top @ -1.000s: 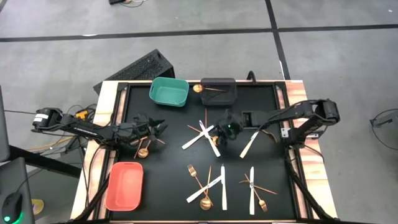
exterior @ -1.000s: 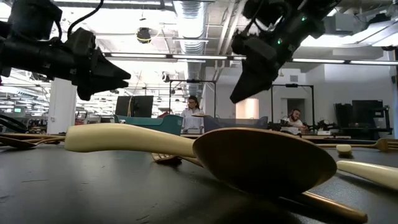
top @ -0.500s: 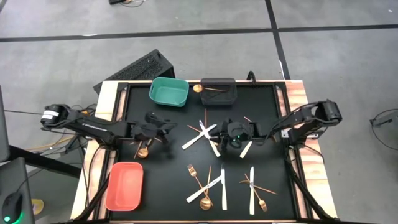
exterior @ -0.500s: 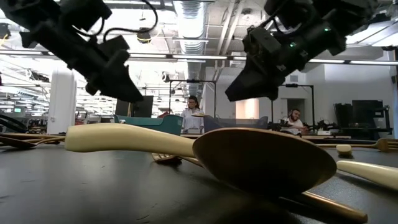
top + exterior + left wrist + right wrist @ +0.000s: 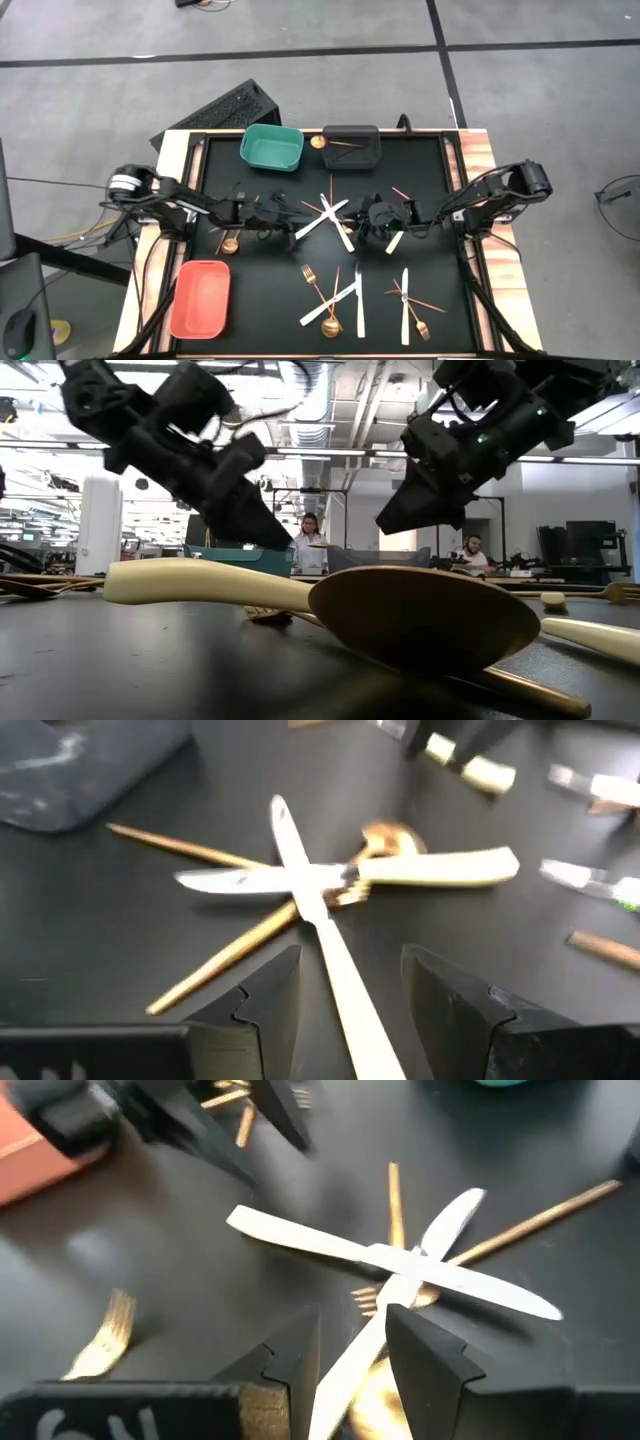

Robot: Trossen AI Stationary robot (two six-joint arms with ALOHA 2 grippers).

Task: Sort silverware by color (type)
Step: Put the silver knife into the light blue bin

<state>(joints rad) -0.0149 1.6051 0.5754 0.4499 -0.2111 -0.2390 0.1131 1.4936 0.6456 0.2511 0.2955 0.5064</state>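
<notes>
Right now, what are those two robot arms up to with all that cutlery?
Left gripper and right gripper both open, empty, flanking the crossed white knives. Gold cutlery tangled under them. Nothing picked up yet.

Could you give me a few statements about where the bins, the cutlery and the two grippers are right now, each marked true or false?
1. The salmon bin holds several white knives. False: it looks empty.
2. A gold spoon lies at the dark grey bin. True.
3. The left gripper and right gripper flank the crossed white knives from opposite sides. True.
4. The right gripper is shut on a fork. False: its fingers are apart with nothing between them.
5. The teal bin sits beside the dark grey bin. True.
</notes>
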